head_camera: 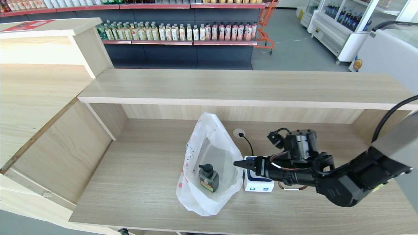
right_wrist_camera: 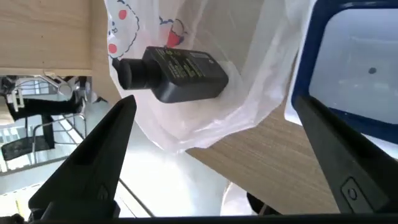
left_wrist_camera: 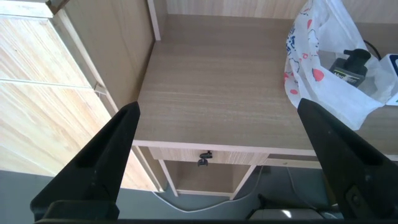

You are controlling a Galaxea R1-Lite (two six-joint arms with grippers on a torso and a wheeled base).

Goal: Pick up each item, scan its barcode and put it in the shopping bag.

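Right claw (head_camera: 239, 164) spread wide beside shopping bag (head_camera: 195, 195); dark bottle (head_camera: 209, 179) inside.

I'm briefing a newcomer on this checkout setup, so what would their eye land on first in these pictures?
Most likely the white shopping bag, standing in the middle of the counter with a dark pump bottle inside it. Next comes the black right end effector, open, right beside the bag and by a white and blue scanner. Behind the counter runs a shelf of drink bottles.
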